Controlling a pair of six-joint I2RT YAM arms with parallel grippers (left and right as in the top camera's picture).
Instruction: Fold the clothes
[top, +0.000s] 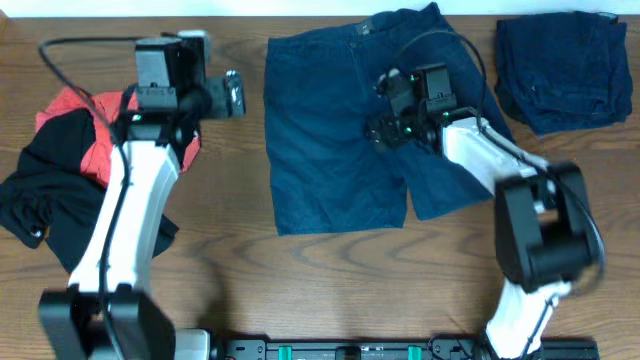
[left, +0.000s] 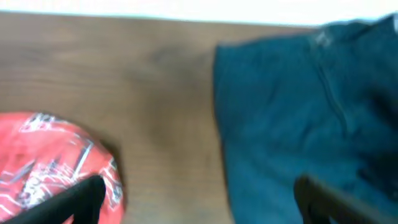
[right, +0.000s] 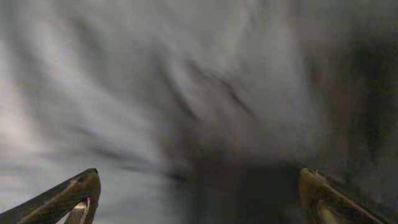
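The denim shorts (top: 335, 140) lie spread flat in the middle of the surface (top: 230, 260), with folded denim (top: 560, 70) to their right and a red T-shirt (top: 70, 110) and black garment (top: 50, 200) far left. Your right fingers (right: 78, 190) stand wide over the shorts. Your left fingers (left: 78, 199), equally wide, hover beside them, empty.

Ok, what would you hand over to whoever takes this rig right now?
Left gripper: jaws open, empty, above bare table between red T-shirt and denim shorts.
Right gripper: jaws open, empty, close over the shorts, which lie spread flat mid-table.
Done: folded navy denim at the far right.
Left: fold the shorts, then the T-shirt and black garment heaped at left.
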